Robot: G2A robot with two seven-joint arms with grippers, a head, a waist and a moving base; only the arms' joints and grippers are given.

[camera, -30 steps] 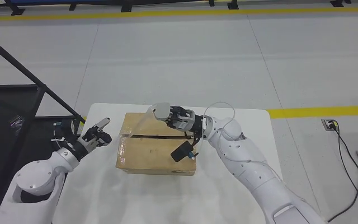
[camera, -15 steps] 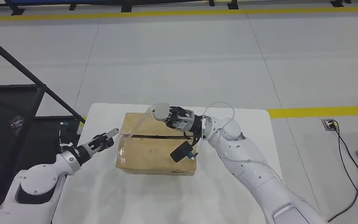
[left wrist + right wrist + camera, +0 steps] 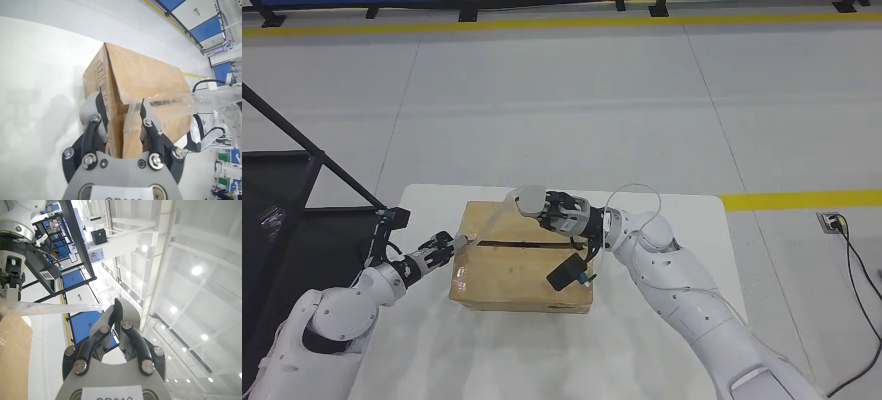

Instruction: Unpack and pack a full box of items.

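Your left gripper (image 3: pixel 121 100) is low at the cardboard box (image 3: pixel 147 75) end, fingers apart astride its edge | your right gripper (image 3: pixel 115 308), raised over the box's far edge, is clamped on the peeled clear tape (image 3: pixel 189 103) | box flaps down, mid white table (image 3: pixel 492 350) | grey floor (image 3: pixel 542 90), 2 yellow lines.

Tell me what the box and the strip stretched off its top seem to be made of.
The box looks like matte brown corrugated cardboard: raw cut edges show at its flap. The strip is probably glossy clear plastic packing tape: see-through, wrinkled, catching glints.
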